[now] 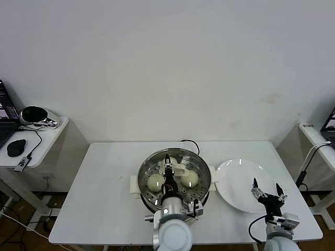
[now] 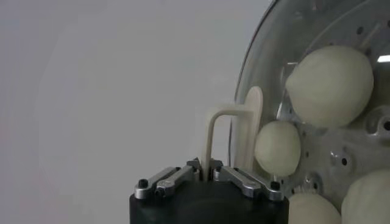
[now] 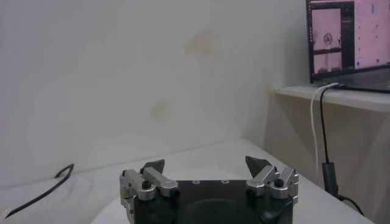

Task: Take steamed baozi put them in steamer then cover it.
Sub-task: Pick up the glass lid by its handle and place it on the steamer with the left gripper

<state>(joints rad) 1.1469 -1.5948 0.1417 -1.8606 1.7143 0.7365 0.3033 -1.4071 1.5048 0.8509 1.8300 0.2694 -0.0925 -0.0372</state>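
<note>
- In the left wrist view, the left gripper (image 2: pixel 207 172) had its fingers closed on the cream handle of the cover (image 2: pixel 292 36); the head view showed this grip only small, at the lower centre of the frame.
- The cover (image 1: pixel 175 172) lay on the steamer (image 1: pixel 141 180), on the white surface (image 1: pixel 104 198).
- Through the glass, the wrist view showed four steamed baozi (image 2: pixel 329 85), two cut off by the frame edge; the head view showed only two clearly.
- The right gripper (image 1: pixel 267 194) hovered over one white plate (image 1: pixel 235 180) at the lower right, fingers open and empty.
</note>
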